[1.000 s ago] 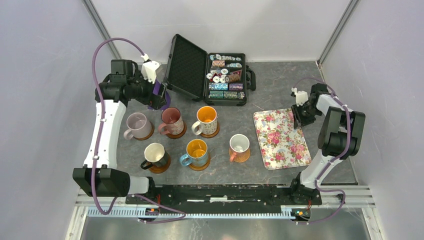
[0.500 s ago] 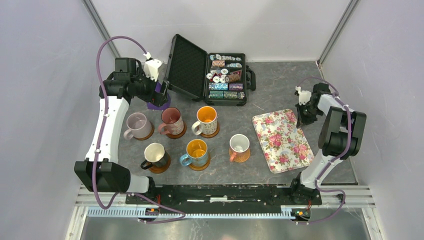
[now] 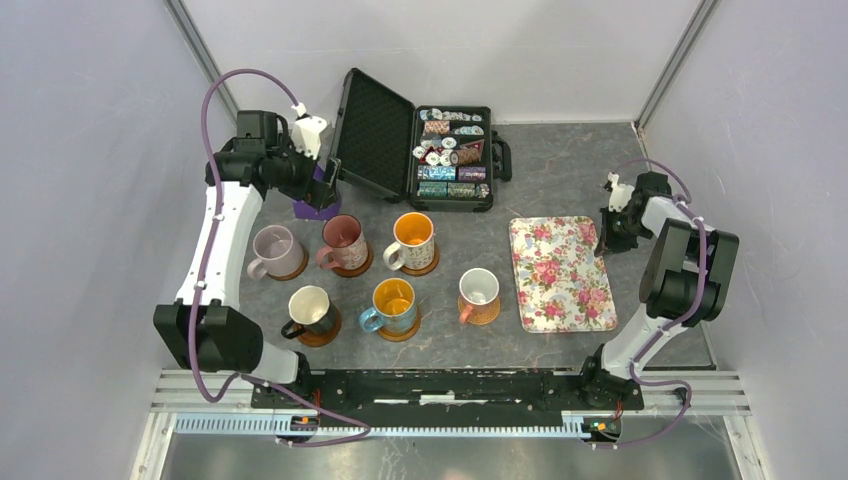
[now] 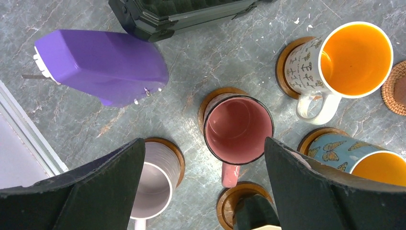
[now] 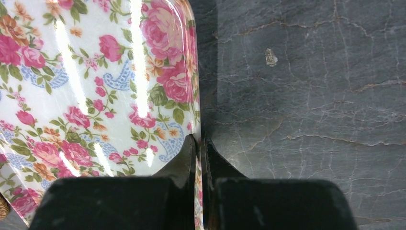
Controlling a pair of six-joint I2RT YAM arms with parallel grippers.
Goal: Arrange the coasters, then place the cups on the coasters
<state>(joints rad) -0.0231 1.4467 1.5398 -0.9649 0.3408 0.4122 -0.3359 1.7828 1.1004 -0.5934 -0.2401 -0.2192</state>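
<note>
**Six cups seated: now I have to let go cleanly**

My left gripper (image 4: 203, 146) hangs off the front-left corner of the open case (image 3: 415, 150). Its jaws are spread wide with nothing between them, and it looks down at a slant on the cups.

Three cups stand in a row just in front of the case:
- the lilac cup (image 3: 272, 245), out past the case's left end
- the pink cup (image 3: 342, 235), before its lid half
- the floral cup (image 3: 413, 232), before its chip half

A second row sits further out from the case: the black cup (image 3: 310, 305), the blue cup (image 3: 392, 298) and the white-pink cup (image 3: 478, 288). Every cup rests on a disc. The brown coasters (image 3: 325, 340) show as rims under five of them, and the tan coaster (image 3: 487, 316) sits under the white-pink one.

The tray (image 3: 560, 275) lies to the front-right of the case. My right gripper (image 5: 198, 141) is pinched tight on the tray's right-hand rim, with the lip held between my two fingers.

As I judge it, the arranging is done and the care now goes into leaving.
- **Right gripper:** I should part the jaws fully before rising. Otherwise the rim may catch and drag the tray towards the white-pink cup.
- **Left gripper:** I should go up first and sideways after, because the case lid stands close by and the cup rims sit right below my fingers.
</note>
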